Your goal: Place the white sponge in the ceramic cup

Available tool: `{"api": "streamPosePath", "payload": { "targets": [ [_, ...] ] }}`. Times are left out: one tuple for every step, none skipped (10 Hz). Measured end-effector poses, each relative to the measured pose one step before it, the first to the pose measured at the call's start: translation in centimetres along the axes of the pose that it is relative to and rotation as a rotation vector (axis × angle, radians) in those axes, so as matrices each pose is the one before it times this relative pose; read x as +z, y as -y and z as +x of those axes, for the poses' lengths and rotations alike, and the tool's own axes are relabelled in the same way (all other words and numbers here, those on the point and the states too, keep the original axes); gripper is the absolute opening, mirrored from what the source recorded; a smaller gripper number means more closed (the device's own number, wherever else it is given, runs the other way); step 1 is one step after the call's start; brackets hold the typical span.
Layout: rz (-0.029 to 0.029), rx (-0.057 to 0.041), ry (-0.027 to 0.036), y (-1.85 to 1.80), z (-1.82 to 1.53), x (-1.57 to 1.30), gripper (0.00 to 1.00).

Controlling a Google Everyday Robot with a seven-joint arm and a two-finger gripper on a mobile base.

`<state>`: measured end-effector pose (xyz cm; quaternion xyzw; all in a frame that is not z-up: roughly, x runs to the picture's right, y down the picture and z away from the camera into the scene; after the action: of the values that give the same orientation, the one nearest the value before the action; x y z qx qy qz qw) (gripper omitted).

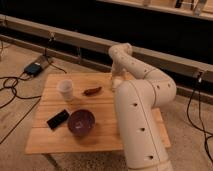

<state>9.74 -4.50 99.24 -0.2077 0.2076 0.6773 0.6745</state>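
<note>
The gripper (116, 76) points down over the far edge of the wooden worktop (102, 136), mostly hidden by the white arm; whether its jaws are spread or pinching cannot be told. The white sponge (116, 84) shows as a pale block right at its tip. A brown object (92, 91) lies beside it to the left, and the ceramic cup (65, 89) stands upright farther left. A purple bowl (81, 122) sits nearer the camera.

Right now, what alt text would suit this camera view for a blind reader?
A white robot arm bends over a small wooden table, its gripper low at the far edge. On the table are a white cup, a dark purple bowl, a brown item and a flat black object.
</note>
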Motion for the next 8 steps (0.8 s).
{"api": "streamPosePath", "payload": {
  "targets": [
    [-0.00336, 0.00217, -0.00150, 0.273, -0.382, 0.714, 0.65],
    [-0.00090, 0.00172, -0.00317, 0.186, -0.132, 0.429, 0.65],
    [-0.00154, 0.00261, -0.00537, 0.196, -0.107, 0.527, 0.65],
    [-0.00179, 0.00163, -0.00633, 0.134, -0.038, 0.502, 0.65],
    [-0.00109, -0.00037, -0.00703, 0.084, -0.025, 0.528, 0.65],
    [0.00057, -0.00232, -0.00724, 0.027, 0.007, 0.451, 0.65],
    [0.00153, -0.00437, -0.00723, -0.035, -0.007, 0.423, 0.65],
    [0.00115, -0.00452, -0.00646, -0.098, -0.001, 0.341, 0.65]
  ]
}}
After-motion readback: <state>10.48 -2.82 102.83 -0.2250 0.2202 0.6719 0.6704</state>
